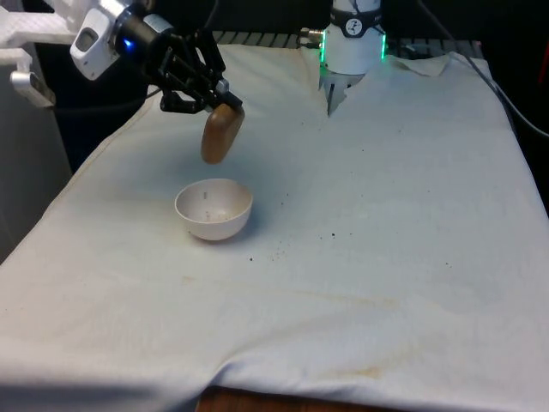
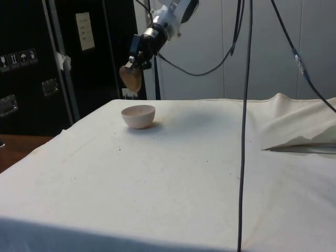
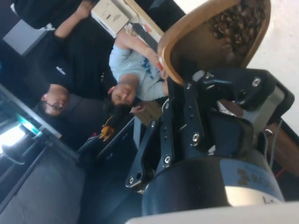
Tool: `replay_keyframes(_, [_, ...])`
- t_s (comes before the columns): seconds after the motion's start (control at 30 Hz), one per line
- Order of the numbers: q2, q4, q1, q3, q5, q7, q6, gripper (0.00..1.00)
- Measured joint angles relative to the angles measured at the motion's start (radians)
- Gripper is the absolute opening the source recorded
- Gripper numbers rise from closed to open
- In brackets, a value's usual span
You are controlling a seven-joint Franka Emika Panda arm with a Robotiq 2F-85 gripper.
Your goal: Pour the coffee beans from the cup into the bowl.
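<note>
My gripper (image 1: pixel 221 101) is shut on the rim of a brown cup (image 1: pixel 221 134) and holds it tilted in the air. The cup hangs above a white bowl (image 1: pixel 214 209) that stands on the cloth towards the front view's left. In the side view the cup (image 2: pixel 130 79) sits above the bowl (image 2: pixel 138 116), below the gripper (image 2: pixel 135 61). The wrist view shows the cup (image 3: pixel 196 44) tipped, with dark coffee beans (image 3: pixel 236 23) lying inside it near the rim. A speck or two shows inside the bowl.
The table (image 1: pixel 386 215) is covered by a white cloth with a few dark specks (image 1: pixel 279 251) scattered in front of the bowl. A black cable (image 2: pixel 245 131) hangs down through the side view. Two people (image 3: pixel 88 79) show in the wrist view.
</note>
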Motion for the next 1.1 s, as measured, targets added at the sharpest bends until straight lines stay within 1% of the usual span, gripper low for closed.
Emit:
replay_keyframes(0.07, [0.002, 0.0, -0.001, -0.001, 0.006, 0.0, -0.005, 0.03])
replay_keyframes(0.1, [0.007, 0.0, -0.003, -0.002, 0.019, 0.001, -0.013, 0.03])
replay_keyframes(0.3, [0.022, 0.0, -0.005, -0.006, 0.058, 0.01, -0.033, 0.03])
replay_keyframes(0.4, [0.025, 0.0, -0.006, -0.006, 0.064, 0.012, -0.038, 0.03])
replay_keyframes(0.43, [0.032, 0.0, -0.006, -0.008, 0.079, 0.016, -0.045, 0.03])
replay_keyframes(0.53, [0.042, 0.0, -0.007, -0.011, 0.098, 0.023, -0.056, 0.03])
replay_keyframes(0.7, [0.06, 0.001, -0.013, -0.016, 0.132, 0.037, -0.078, 0.03])
replay_keyframes(0.8, [0.068, 0.003, -0.016, -0.02, 0.142, 0.04, -0.087, 0.03])
replay_keyframes(0.87, [0.08, 0.009, -0.019, -0.027, 0.155, 0.043, -0.1, 0.03])
replay_keyframes(0.93, [0.107, 0.026, -0.027, -0.041, 0.178, 0.045, -0.126, 0.03])
replay_keyframes(1.0, [0.117, 0.032, -0.029, -0.046, 0.189, 0.045, -0.137, 0.03])
replay_keyframes(1.07, [0.137, 0.046, -0.034, -0.058, 0.209, 0.048, -0.16, 0.03])
replay_keyframes(1.1, [0.155, 0.058, -0.038, -0.07, 0.229, 0.049, -0.183, 0.03])
